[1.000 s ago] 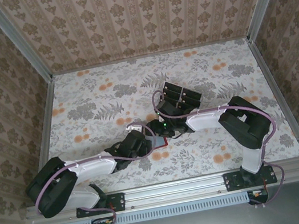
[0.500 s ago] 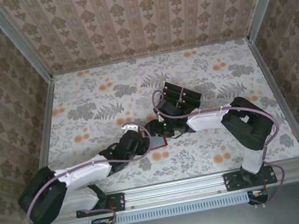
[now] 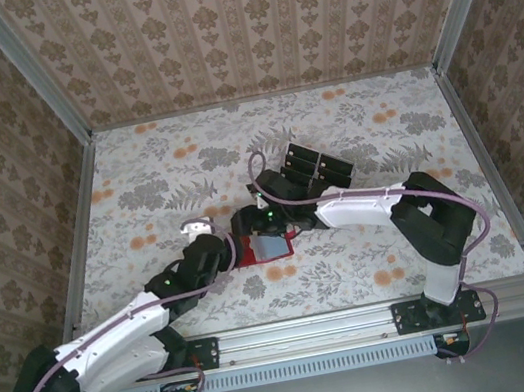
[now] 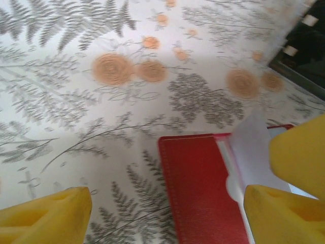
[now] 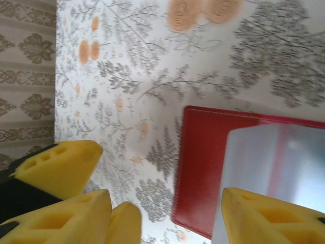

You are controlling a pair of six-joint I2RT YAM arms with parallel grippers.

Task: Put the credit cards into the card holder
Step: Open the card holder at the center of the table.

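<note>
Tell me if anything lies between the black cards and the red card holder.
Yes: the right arm's wrist lies across the gap between the credit cards and the card holder. No loose object is visible there.

The table [image 3: 157, 174] wears a pale cover printed with grey ferns, leafy sprays and orange round blooms, sharp from above and softly blurred in the wrist views. A dark slotted tray [image 3: 316, 168] lies tilted on the table a little right of its middle, well apart from every edge. Walls [image 3: 241, 17] papered in beige stripes and brown damask motifs enclose the table on its far, left and right sides, and a metal rail [image 3: 306, 330] runs along the table's near edge.
</note>
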